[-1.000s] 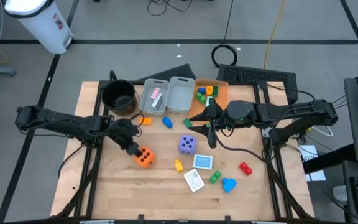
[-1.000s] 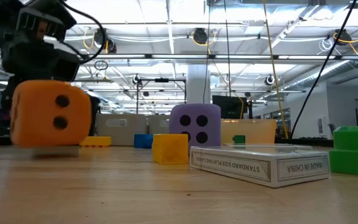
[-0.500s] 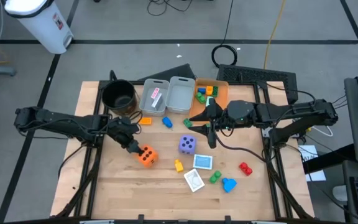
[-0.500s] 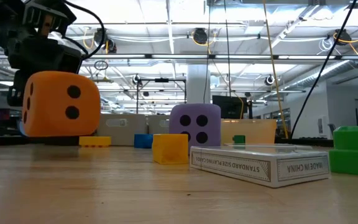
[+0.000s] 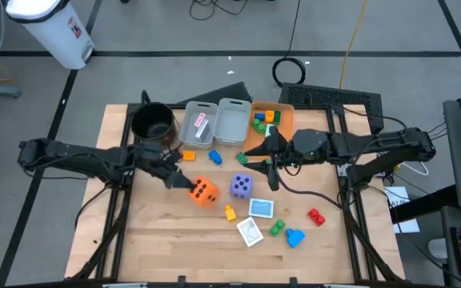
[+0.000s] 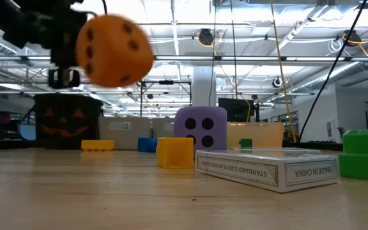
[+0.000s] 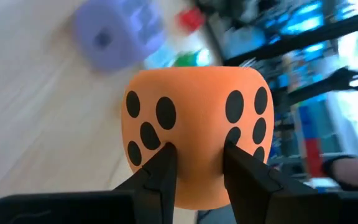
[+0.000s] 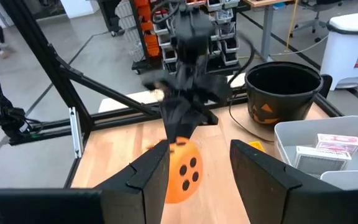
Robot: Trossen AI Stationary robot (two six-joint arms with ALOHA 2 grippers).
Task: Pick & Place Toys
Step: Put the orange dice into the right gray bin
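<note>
An orange foam die (image 5: pixel 204 192) with black pips hangs above the table's left middle, with my left gripper (image 5: pixel 186 184) shut on it. In the low view the die (image 6: pixel 115 51) is well above the wood. A purple die (image 5: pixel 241 186) rests on one face to its right. On the table lie a teal card (image 5: pixel 261 209), a white card (image 5: pixel 250 232), and yellow (image 5: pixel 230 213), green (image 5: pixel 277 229), blue (image 5: pixel 294 237) and red (image 5: pixel 316 216) blocks. My right gripper (image 5: pixel 266 162) hovers open near the orange bin (image 5: pixel 285 122), nothing between its fingers. My left gripper pinches the orange die between its two fingers (image 7: pixel 161 167), at the end of the die nearest the wrist (image 7: pixel 194 163). The fingers come from the table's left, slanting only a little downward. The die is lifted clear of the table and juts out beyond the fingertips.
A black pot (image 5: pixel 152 124) stands at the far left, with two grey bins (image 5: pixel 198 126) (image 5: pixel 232 122) and the orange bin holding blocks beside it. A small blue block (image 5: pixel 215 158) and an orange block (image 5: pixel 186 155) lie in front of the bins. Bare wood lies along the near left.
My left gripper has risen and tipped up toward level, carrying the orange die. The die, which hung just above the table a second ago, is now lifted higher and has swung up and toward the table's right, turning other faces toward the cameras.
</note>
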